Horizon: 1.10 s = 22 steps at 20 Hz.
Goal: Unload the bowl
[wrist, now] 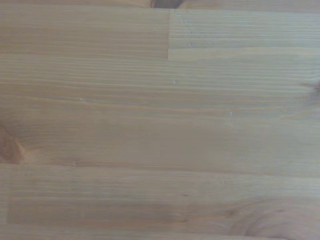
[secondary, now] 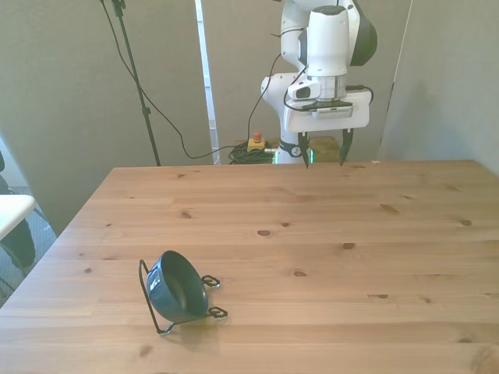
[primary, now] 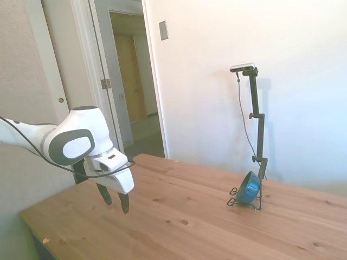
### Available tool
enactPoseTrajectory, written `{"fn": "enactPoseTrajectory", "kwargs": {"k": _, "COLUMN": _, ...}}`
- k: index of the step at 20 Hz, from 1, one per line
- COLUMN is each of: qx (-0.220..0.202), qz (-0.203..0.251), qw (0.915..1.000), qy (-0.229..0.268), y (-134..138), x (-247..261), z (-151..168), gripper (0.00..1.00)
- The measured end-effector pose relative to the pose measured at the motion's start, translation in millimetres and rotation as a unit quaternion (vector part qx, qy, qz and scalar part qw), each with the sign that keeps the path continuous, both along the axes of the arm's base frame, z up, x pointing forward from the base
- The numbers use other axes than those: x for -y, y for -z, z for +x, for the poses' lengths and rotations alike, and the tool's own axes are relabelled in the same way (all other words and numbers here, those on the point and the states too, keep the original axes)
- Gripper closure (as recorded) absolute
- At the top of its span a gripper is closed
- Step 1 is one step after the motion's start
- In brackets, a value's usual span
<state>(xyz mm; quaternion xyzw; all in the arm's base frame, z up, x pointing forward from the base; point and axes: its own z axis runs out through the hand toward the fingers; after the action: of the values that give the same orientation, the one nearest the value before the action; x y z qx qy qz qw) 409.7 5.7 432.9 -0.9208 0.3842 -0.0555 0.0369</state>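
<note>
A pale wooden counter (secondary: 327, 218) with dark knots carries a thin black wire rack (secondary: 150, 300) near the front view's left. Behind it, a door (primary: 130, 81) stands open and cables (secondary: 253, 152) lie on the floor.

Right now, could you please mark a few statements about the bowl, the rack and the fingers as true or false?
1. The bowl stands on edge in the wire rack. True.
2. The gripper holds the bowl. False: it hangs empty, far from the bowl.
3. The fingers are open. True.
4. The bowl sits at the front view's right. False: it sits at that view's left.
5. The wrist view shows only the table. True.
</note>
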Motion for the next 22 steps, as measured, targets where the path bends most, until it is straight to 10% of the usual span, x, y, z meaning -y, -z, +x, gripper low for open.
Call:
{"fn": "enactPoseTrajectory", "kwargs": {"k": 8, "qx": 0.069, "qz": -0.038, "qw": 0.9953, "qy": 0.055, "y": -11.2, "x": 56.0, "z": 38.7, "gripper": 0.0}}
{"fn": "enactPoseTrajectory", "kwargs": {"k": 18, "qx": 0.175, "qz": -0.099, "qw": 0.9677, "qy": 0.153, "y": -37.2, "x": 173.7, "z": 172.4, "gripper": 0.0}}
{"fn": "enactPoseTrajectory", "kwargs": {"k": 22, "qx": 0.179, "qz": -0.133, "qw": 0.958, "qy": 0.18, "y": -39.2, "x": 200.4, "z": 179.0, "gripper": 0.0}}
